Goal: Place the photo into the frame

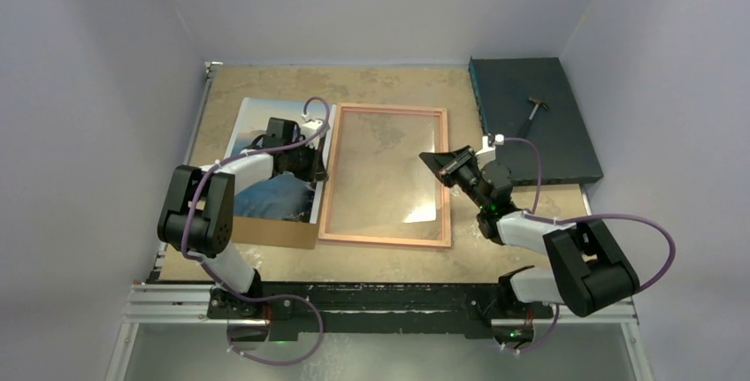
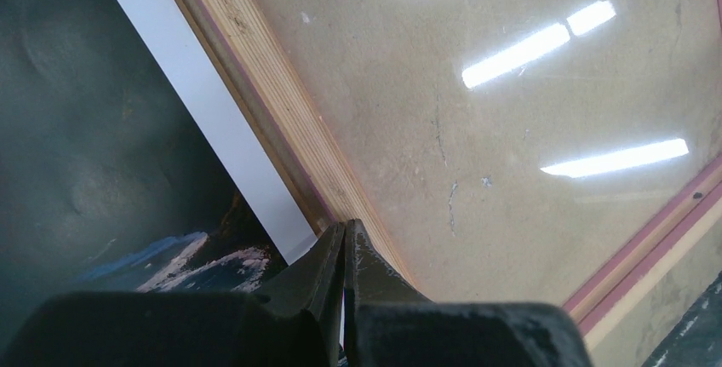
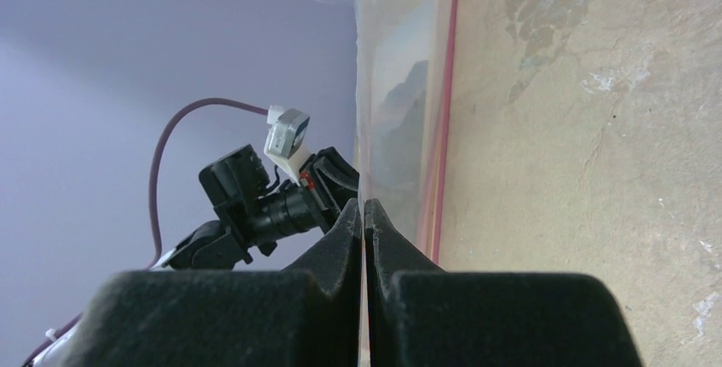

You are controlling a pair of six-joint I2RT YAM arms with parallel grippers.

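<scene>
- Photo [image 1: 285,197]: left side of counter [image 1: 389,85], lying flat, pic side up, on brown board [image 1: 274,233] whose near edge pokes out. Right edge sits just beside frame's left rail.
- Frame [image 1: 385,241]: centre of counter, flat. Rail in left wrist view shows bare wood w/ a pink edge, so prob. face down, i.e. open side up for loading.
- Left claw [image 2: 345,229]: clenched, tips at the seam btwn photo's white border and the frame rail. Can't tell if it nips the paper edge.
- Right claw [image 3: 364,207]: clenched, tips high over the frame by the right rail. Clear pane's edge is btwn the fingers.
- Handling, photo: light, thin, floppy. Will likely sag and crease if lifted by one corner. Best taken at an edge or border, ideally two pts, or slid sideways, not hoisted.
- Handling, frame: stiff, thin rails, glossy pane. Likely slippery and scratch-prone, so hold or brace on a rail, not the pane.
- Orientation: both long axes run near-to-far. Photo is skewed a bit, far end leaning right, while frame is squarer to the counter edge. Needs a small twist to line up. Which end of the pic is "up": the far end.
</scene>
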